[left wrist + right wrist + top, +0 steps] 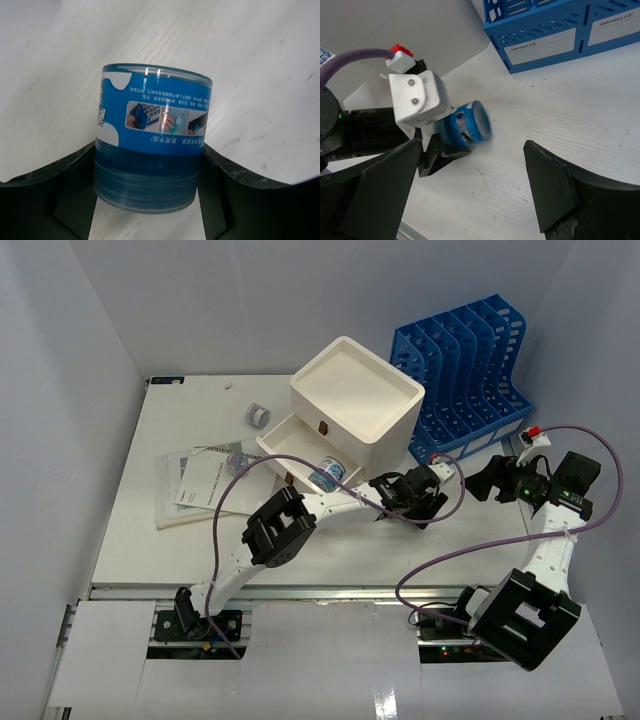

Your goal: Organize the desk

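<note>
I have the left gripper (149,146) with its fingers set against both sides of a clear cylindrical jar with a blue printed label (152,130). The jar is tipped on its side and holds translucent blue stuff. The right gripper (472,147) hangs near it, fingers spread wide apart.

Farther back, the open drawer (290,448) of the white cube-shaped drawer box (355,400) holds a second blue-labelled jar (328,473). The blue slotted plastic file rack (465,365) stands beside the box at the far right.

The desk (140,545), a broad flat white tabletop, lies under everything. The label's print is too small to read, and from above the left arm hides the gripped jar.
</note>
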Available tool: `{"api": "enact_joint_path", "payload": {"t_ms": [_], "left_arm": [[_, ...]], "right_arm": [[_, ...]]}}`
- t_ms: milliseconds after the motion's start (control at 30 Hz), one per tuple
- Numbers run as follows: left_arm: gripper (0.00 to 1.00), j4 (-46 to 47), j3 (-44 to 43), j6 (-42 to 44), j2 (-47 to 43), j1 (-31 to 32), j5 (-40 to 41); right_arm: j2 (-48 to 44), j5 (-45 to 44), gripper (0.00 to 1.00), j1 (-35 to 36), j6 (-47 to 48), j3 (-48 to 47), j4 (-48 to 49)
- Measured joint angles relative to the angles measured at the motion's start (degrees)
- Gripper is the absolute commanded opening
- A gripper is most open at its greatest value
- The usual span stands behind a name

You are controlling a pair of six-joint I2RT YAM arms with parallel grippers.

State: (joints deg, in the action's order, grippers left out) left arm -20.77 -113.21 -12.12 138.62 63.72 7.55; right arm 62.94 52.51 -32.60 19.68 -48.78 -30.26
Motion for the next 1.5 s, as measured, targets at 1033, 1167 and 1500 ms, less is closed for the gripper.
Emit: {"api": "enact_joint_path", "payload": {"t_ms": [1033, 1167, 1500], "left_arm": [[0.06, 6.67, 46.02, -5.33, -62.07, -28.52, -12.19], [0.11, 5.29, 45.9, -4.82, -57.97, -31.89, -13.95], [0.79, 3.14, 41.92, -2.23, -47.07, -34.0, -16.06]], "right_arm": [[0.47, 0.8, 0.9, 0.0, 0.22, 1.37, -0.02], [0.7, 0.79, 0.9, 0.0, 0.22, 1.8, -0.1], [1.22, 0.79, 0.9, 0.0, 0.24, 1.8, -0.04]]}}
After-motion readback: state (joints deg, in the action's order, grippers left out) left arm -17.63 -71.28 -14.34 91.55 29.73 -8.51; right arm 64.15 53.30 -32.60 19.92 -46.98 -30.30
